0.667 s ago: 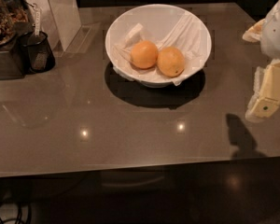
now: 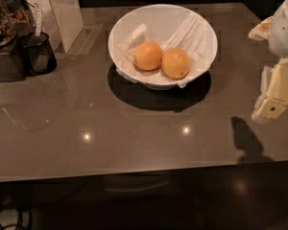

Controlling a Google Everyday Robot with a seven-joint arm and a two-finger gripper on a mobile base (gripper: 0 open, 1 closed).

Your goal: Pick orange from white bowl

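- Camera view looks down on a dark, glossy table (image 2: 134, 143) with a white bowl (image 2: 207, 28) standing on its far half, a little right of centre.
- White cloth (image 2: 192, 32) lines the bowl and drapes over its near rim.
- Two fruits lie side by side on the cloth in the bottom of the bowl, touching each other.
- Both are oranges, the right-hand one smooth-skinned, slightly oval and a deep orange shade, lit on its upper side and darker below.
- Next to it on the left, the other orange (image 2: 148, 56) is rounder and a slightly deeper shade.
- At the right edge of the scene the gripper (image 2: 271, 104) hangs above the table, a cream-coloured part slanting down and to the left under the pale arm (image 2: 284, 30).
- It is well apart from the bowl and from the oranges, to their right and nearer the camera.
- How far open it is cannot be told, and nothing can be seen in its hold.
- Its dark shadow (image 2: 247, 140) falls on the table near the front edge.
- On the far left stands a black cup (image 2: 38, 56) with a white handle sticking up out of it, beside a dark machine (image 2: 5, 56).
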